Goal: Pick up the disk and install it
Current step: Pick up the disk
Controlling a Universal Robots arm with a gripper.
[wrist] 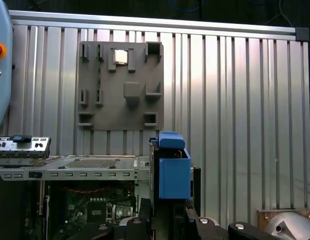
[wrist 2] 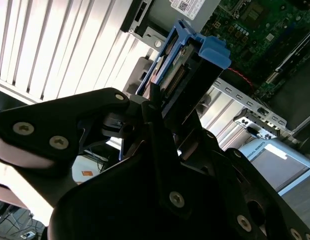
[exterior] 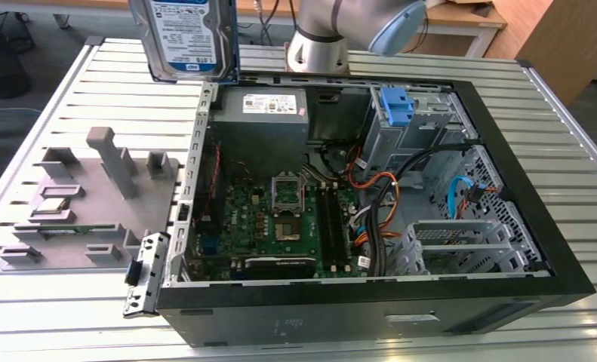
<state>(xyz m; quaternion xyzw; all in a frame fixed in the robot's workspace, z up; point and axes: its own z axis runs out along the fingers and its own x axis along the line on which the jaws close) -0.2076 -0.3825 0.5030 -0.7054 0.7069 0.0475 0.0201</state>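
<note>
The disk (exterior: 192, 38) hangs in the air, clear of the desk (exterior: 127, 75), above the open computer case's (exterior: 540, 249) far rim on the exterior view's left. It stands on edge with its blue-and-white label turned towards the exterior camera. In the second wrist view the end effector (wrist 2: 162, 107) is clamped on the drive's broad faces at one end. The blue bracket's tabbed end (wrist 2: 210, 52) points away from the fingers. This grip appears chosen to leave the bracket's rails and tab free, as suits a part that seats by sliding into a bay.

The first wrist view looks past the bracket (wrist: 172, 172) to the slatted desk and the case edge below, so the drive is carried high enough to clear the chassis wall.

The case lies on its side with the panel off, presumably so its inside faces up and an arm can reach in from above. The motherboard (exterior: 278, 219), the grey power supply (exterior: 263, 105) and a bare blue bracket (exterior: 394, 105) at the drive bays are all exposed. The metal drive cage (exterior: 460, 241) sits nearer the camera.

A grey fixture plate (exterior: 87, 204) with moulded slots rests on the desk beside the case, apparently to hold parts at known positions.
</note>
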